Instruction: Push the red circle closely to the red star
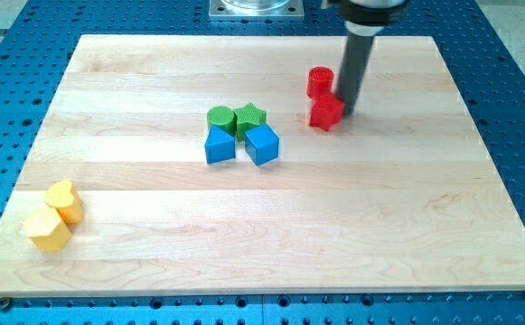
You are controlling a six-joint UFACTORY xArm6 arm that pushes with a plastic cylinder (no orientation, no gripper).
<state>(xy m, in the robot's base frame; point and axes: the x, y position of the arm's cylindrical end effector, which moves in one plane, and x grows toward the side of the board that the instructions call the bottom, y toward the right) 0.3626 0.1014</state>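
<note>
The red circle (320, 81) stands on the wooden board (262, 226) toward the view's top right. The red star (326, 112) sits just below it, almost touching. My tip (346, 110) rests on the board right beside the red star's right side, and the rod rises just right of the red circle.
A green circle (220, 119) and a green star (250, 116) sit in the middle, with a blue block (220, 145) and a blue cube (262, 143) right below them. A yellow heart (65, 199) and a yellow hexagon (47, 229) lie at the bottom left.
</note>
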